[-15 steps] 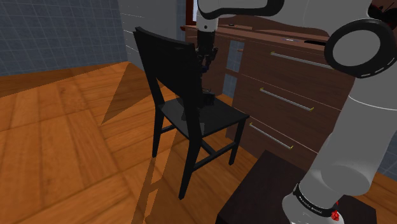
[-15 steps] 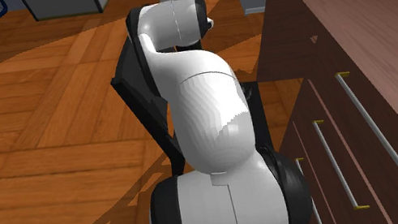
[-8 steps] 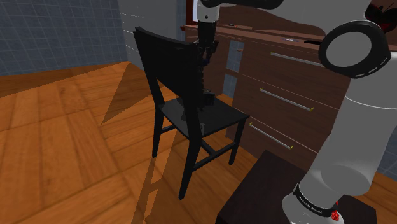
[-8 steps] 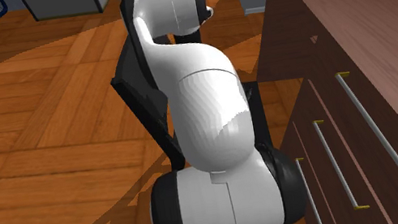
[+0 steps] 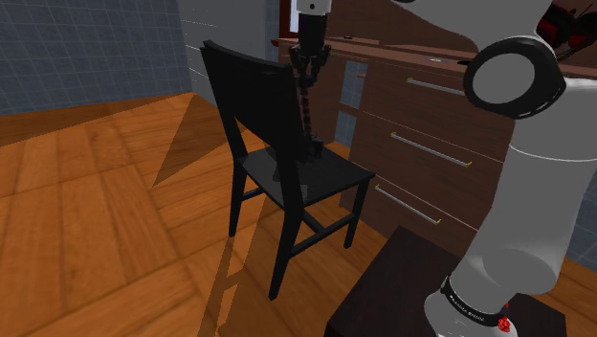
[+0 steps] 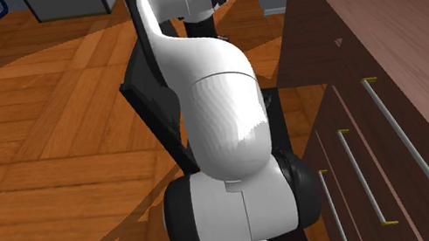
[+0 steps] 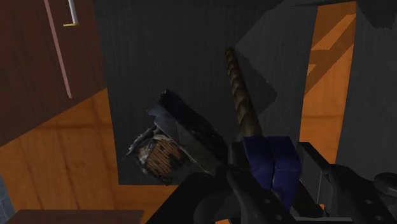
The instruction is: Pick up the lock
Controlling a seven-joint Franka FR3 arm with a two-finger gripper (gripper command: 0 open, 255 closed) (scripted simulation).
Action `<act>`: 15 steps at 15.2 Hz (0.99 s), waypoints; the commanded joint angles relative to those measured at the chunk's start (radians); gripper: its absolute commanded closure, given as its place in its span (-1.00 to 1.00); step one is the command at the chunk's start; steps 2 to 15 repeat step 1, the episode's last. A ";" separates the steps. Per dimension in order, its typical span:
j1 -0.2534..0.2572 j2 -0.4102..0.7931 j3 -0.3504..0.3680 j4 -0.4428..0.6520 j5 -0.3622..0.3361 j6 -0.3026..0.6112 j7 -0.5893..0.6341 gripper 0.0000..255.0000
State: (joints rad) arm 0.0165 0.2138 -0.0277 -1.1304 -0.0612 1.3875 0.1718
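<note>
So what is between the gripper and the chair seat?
The lock's twisted cable hangs from the gripper down to the chair seat, as the shoulder view shows.

The lock [image 5: 306,113] hangs from the claw [image 5: 307,69] over the chair [image 5: 333,174], beside the drawers [image 5: 431,120].

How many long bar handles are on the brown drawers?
3: top grey bar handle, middle one, lowest one, stacked on the brown wooden drawer front; the white arm may hide others.

dim renders, hard-edged angular shadows
</note>
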 commanded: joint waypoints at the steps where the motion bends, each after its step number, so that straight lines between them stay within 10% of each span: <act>1: 0.000 0.008 0.000 0.021 0.000 -0.014 0.000 1.00; 15: 0.000 0.008 0.000 0.021 0.000 -0.014 0.000 1.00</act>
